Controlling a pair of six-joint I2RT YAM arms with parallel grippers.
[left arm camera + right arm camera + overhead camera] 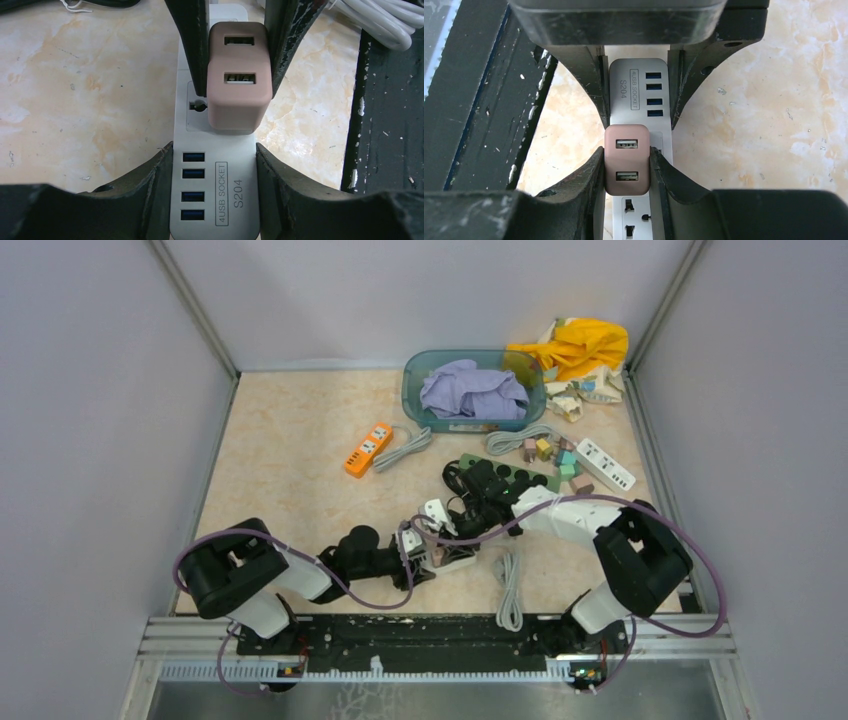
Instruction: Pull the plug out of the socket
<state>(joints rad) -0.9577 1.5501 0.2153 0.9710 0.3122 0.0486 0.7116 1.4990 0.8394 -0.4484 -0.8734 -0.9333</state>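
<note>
We have the pull set up but not made: our left gripper (214,165) is clamped across the white socket strip (220,210), pinning it by the middle of the worktop's (290,470) near edge. Our right gripper (626,167) is closed on the sides of the brownish plug (239,85), which looks seated. Next, we judge, the right arm must lift straight while the left holds down. The worktop is beige, marbled, walled in grey, with a teal basin (410,390) at its far edge.
</note>
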